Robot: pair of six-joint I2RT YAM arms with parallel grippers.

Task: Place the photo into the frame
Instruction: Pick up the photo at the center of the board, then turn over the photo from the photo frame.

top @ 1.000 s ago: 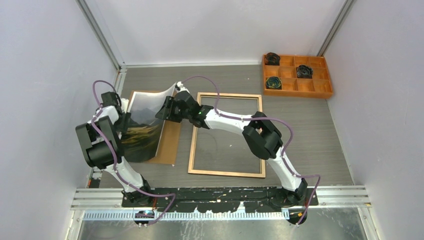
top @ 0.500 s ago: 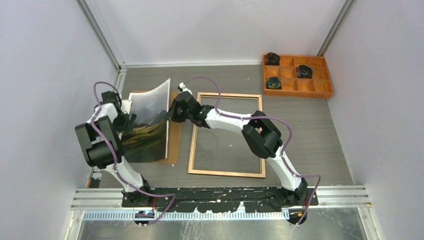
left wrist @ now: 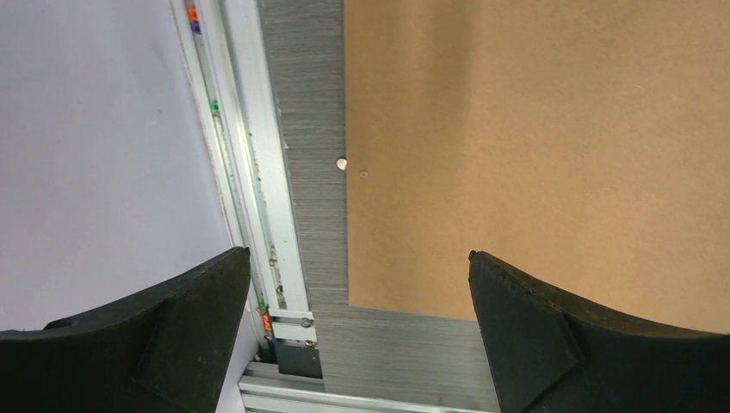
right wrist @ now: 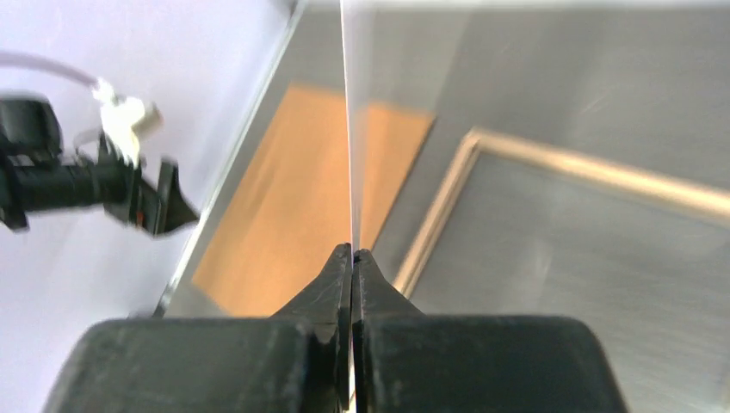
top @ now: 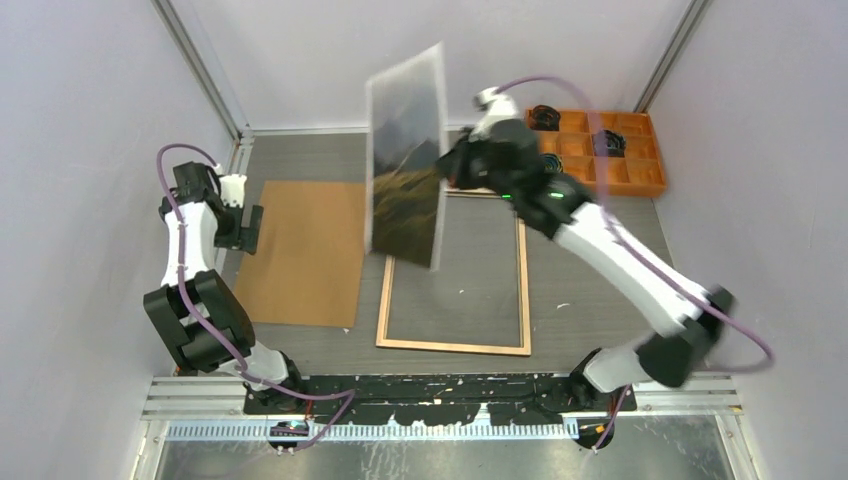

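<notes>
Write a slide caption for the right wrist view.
Right fingers shut on the photo, seen edge-on; frame and brown backing panel lie below.

Thin paper photo (top: 405,150); matt brown hardboard panel (top: 300,250); wood-coloured frame (top: 455,345).

The photo (top: 405,160) is a large rectangular print of a mountain landscape: dark green-brown slopes, pale cloudy sky, thin white border. It hangs clear of the tabletop (top: 610,270), nearly upright with its long sides vertical. It appears blurred and is clamped at its right edge in the closed right tool (top: 447,172). The right wrist view shows it edge-on as a thin pale line. The frame (top: 455,346) lies flat on the tabletop, light wood-coloured side up, long sides running away from the arm bases. In the top view the photo's lower part covers the frame's far left corner.
</notes>
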